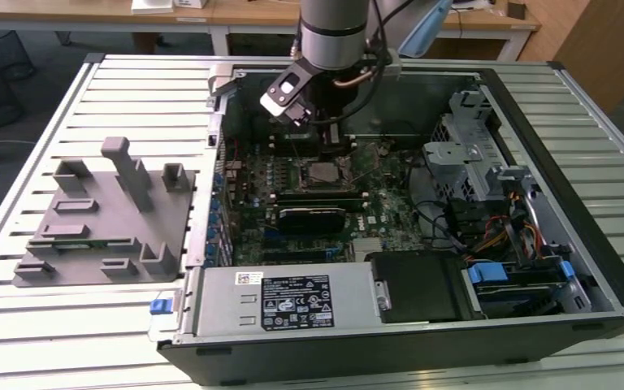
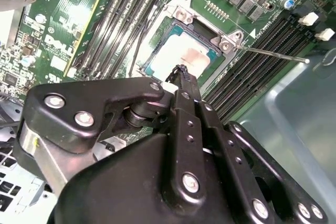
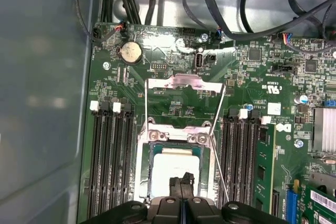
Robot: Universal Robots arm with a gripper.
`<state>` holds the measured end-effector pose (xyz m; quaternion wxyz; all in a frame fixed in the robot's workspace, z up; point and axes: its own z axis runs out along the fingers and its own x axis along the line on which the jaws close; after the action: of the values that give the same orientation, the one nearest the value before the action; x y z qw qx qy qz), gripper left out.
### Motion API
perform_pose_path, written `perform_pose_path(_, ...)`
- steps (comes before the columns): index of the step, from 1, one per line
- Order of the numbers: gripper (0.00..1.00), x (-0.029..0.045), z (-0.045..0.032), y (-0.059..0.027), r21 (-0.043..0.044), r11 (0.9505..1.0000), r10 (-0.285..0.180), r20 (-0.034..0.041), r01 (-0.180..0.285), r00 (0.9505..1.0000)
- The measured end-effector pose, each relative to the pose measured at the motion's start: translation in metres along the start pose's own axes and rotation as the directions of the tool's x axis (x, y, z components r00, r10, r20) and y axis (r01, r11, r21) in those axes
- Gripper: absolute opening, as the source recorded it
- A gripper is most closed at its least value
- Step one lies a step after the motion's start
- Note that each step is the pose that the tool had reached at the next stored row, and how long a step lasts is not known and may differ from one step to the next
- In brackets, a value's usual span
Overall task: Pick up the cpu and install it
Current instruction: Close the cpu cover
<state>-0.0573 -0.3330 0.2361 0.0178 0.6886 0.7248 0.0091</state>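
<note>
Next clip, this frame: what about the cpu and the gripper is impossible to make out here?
1. Contact: in both wrist views the gripper, jaws shut, overlaps the cpu; touching or hovering cannot be told.
2. The cpu's edge beneath it: first wrist view, hidden by the gripper.
3. Whether the cpu sits fully in the socket: exterior view, too small; wrist views, partly covered by the gripper.

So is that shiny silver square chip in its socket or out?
In. The shiny silver square chip lies flat inside the metal socket frame, with the black gripper right over it.
</note>
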Motion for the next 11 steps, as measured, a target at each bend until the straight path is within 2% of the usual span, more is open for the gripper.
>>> perform_pose_path(4, 0.11, -0.0001, -0.0044, 0.0002, 0.0, 1.0, 0.0, 0.0, 0.0, 1.0)
perform_pose_path(6, 0.11, -0.0001, -0.0056, 0.0002, -0.0008, 1.0, 0.0, -0.0132, 0.0, 0.9999)
perform_pose_path(7, 0.11, -0.0001, -0.0057, 0.0002, -0.0009, 1.0, 0.001, -0.0157, -0.001, 0.9999)
perform_pose_path(11, 0.11, -0.0001, -0.008, 0.0003, -0.0008, 1.0, 0.001, -0.0155, -0.001, 0.9999)
